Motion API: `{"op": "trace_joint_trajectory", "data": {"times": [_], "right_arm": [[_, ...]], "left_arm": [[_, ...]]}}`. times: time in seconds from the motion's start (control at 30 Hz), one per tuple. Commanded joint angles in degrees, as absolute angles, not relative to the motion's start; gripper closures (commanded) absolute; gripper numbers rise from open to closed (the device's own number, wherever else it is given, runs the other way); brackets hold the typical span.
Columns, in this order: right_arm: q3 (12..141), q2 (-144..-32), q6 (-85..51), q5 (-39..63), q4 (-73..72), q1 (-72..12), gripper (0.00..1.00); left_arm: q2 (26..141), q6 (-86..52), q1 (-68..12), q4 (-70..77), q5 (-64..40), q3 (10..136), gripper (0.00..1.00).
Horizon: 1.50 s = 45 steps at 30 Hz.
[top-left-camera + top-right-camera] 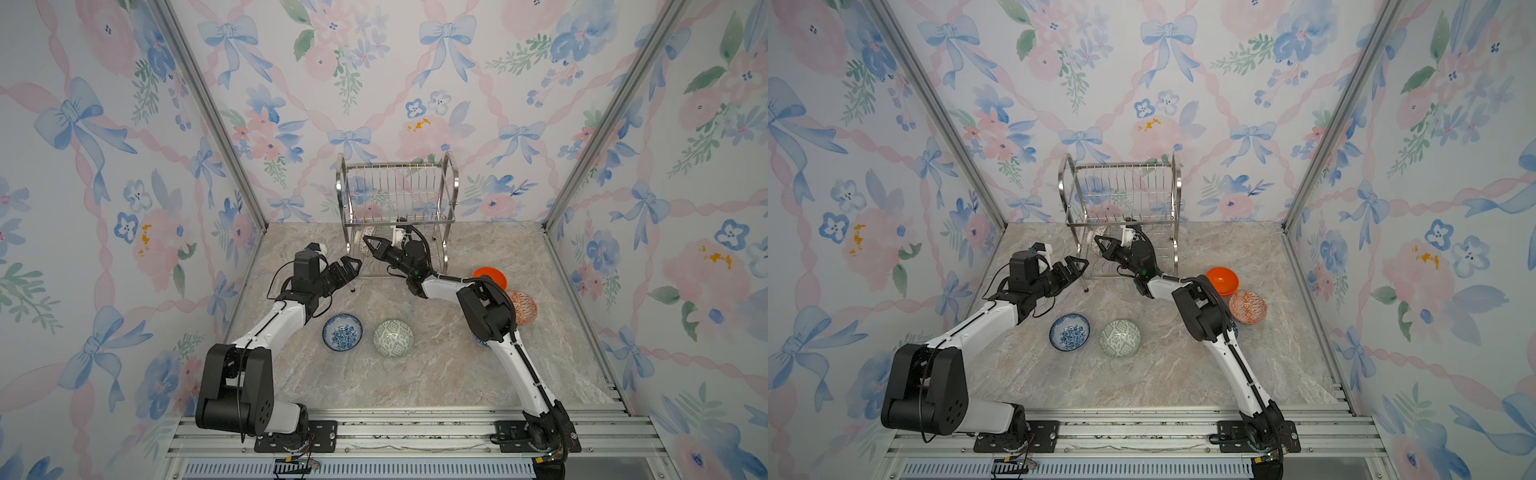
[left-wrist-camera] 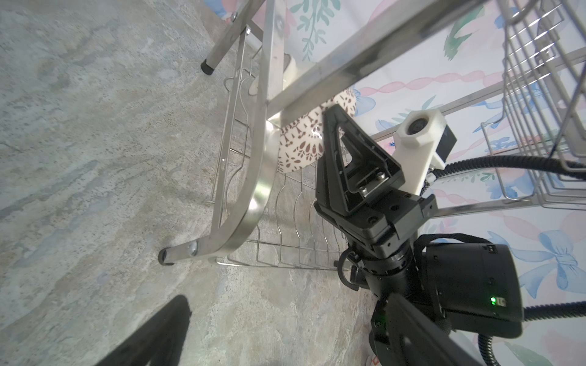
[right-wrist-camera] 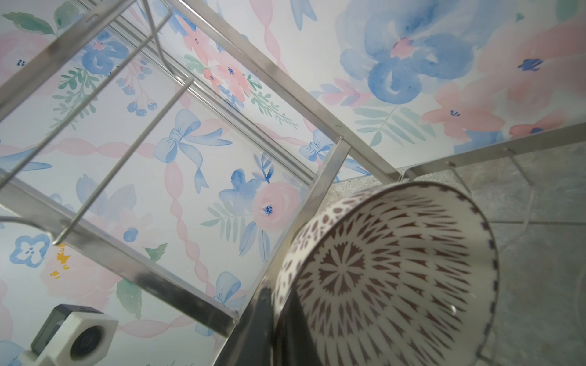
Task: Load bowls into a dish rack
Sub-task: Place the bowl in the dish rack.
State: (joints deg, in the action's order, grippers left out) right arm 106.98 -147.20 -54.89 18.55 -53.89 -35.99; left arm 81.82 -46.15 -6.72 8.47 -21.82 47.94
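The white lattice bowl [image 2: 301,149] stands on edge in the dish rack's [image 1: 395,165] lower tier, at its left end, with the right gripper [image 1: 368,241] pinching its rim. The left gripper [image 1: 351,266] has its jaws spread, empty, just beside the rack's front leg. Risk: if the bowl isn't seated between the wires, release likely lets it roll or tip out. The wrist could also snag the upper tier.

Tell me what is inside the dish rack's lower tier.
The dish rack holds, on its lower tier, a white lattice bowl on edge, rim pinched by the right gripper. Whatever lies behind that arm is covered.
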Motion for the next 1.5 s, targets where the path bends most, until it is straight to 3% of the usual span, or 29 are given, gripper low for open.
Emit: {"op": "trace_joint_trajectory", "data": {"times": [0.0, 1.03, 1.47], "right_arm": [[111.5, -149.0, -54.7, 19.6, -54.1, -35.4, 1.0], [128.8, -158.6, -50.2, 22.4, -40.3, -34.5, 1.0], [134.7, -162.5, -50.5, 24.3, -36.2, -33.0, 0.96]], "left_arm": [[83.4, -45.9, -6.3, 10.0, -21.3, 50.2, 0.02], [88.4, -44.8, -6.0, 12.4, -20.8, 52.7, 0.02], [88.6, -44.7, -6.1, 12.4, -20.7, 52.7, 0.02]]}}
